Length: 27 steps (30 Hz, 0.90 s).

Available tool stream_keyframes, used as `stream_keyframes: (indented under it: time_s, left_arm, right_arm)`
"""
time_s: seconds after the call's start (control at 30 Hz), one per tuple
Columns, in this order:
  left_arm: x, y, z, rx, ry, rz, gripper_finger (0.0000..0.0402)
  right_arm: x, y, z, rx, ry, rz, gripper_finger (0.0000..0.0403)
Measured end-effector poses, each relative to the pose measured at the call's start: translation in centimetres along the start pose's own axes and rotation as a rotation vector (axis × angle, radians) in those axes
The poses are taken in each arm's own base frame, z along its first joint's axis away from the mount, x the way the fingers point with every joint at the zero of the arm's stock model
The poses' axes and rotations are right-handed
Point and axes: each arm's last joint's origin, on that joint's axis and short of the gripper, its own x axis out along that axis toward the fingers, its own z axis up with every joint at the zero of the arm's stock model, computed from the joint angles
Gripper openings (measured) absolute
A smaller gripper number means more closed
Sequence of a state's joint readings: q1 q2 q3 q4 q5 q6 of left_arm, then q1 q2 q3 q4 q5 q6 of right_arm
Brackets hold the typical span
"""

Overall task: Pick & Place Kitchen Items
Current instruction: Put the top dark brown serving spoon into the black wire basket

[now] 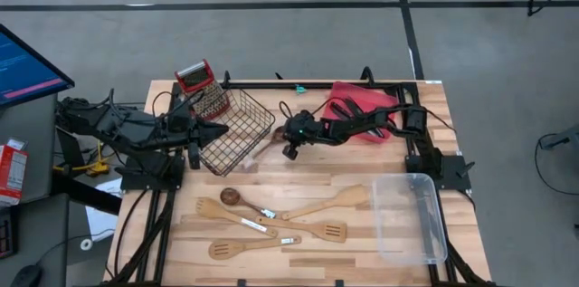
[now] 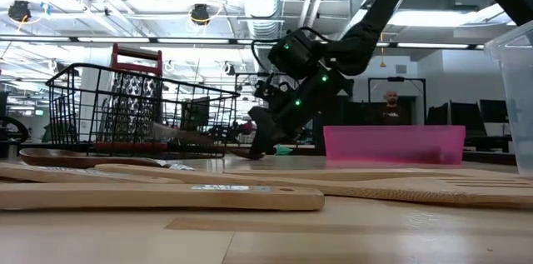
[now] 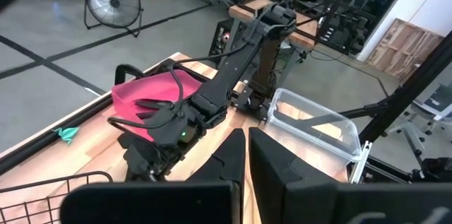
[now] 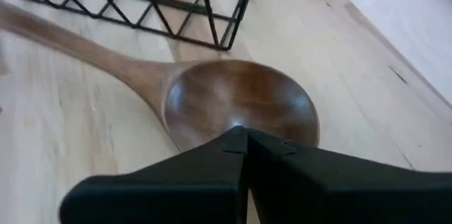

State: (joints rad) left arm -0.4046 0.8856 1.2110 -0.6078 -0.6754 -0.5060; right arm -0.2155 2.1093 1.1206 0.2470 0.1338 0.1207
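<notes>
A brown wooden spoon point(image 4: 233, 100) lies on the table beside the black wire basket point(image 1: 233, 129), its handle point(image 4: 78, 44) running toward the basket's corner. My right gripper point(image 4: 245, 136) is shut, low over the near rim of the spoon's bowl; it also shows in the high view point(image 1: 279, 139) and the low view point(image 2: 260, 149). My left gripper point(image 3: 246, 155) is shut high above the basket's left side point(image 1: 215, 130). A dark-bowled spoon point(image 1: 232, 196) and several pale wooden spatulas point(image 1: 318, 231) lie flat near the front edge. My right gripper's shut fingertips point(image 4: 226, 143) stand at the near rim of the spoon's bowl point(image 4: 212, 136), slanting down from the table's right. I cannot tell whether they touch it. The spoon lies flat on the table. My left gripper reaches level from the table's left over the basket's rim point(image 3: 63, 185). It does not touch the wire.
A red-handled grater point(image 1: 195, 77) stands at the basket's far left corner. A pink tray point(image 1: 357, 106) lies under my right arm at the far right. A clear plastic bin point(image 1: 412, 219) stands at the front right. People show in the room beyond the table.
</notes>
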Motion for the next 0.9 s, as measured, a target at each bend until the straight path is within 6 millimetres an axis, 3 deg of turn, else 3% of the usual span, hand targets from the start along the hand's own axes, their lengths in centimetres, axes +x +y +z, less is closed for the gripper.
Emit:
stream_keyframes:
  time_s: [0.23,0.5,0.7,0.9]
  left_arm:
    - [0.0,0.0,0.1,-0.005,-0.005,-0.002,0.0004]
    - [0.0,-0.1,0.1,-0.008,-0.009,-0.005,0.0004]
    - [0.0,-0.1,0.2,-0.012,-0.013,-0.007,0.0004]
    - [0.0,-0.1,0.1,-0.01,-0.012,-0.01,0.0004]
  right_arm:
    - [-1.1,3.6,-0.5,-0.075,0.038,0.061,0.0]
    - [-3.7,7.5,-1.8,-0.167,0.166,0.073,0.0]
    - [-6.5,8.3,-2.1,-0.166,0.269,0.036,0.0003]
    - [-8.5,7.7,-1.5,-0.152,0.316,-0.006,0.0004]
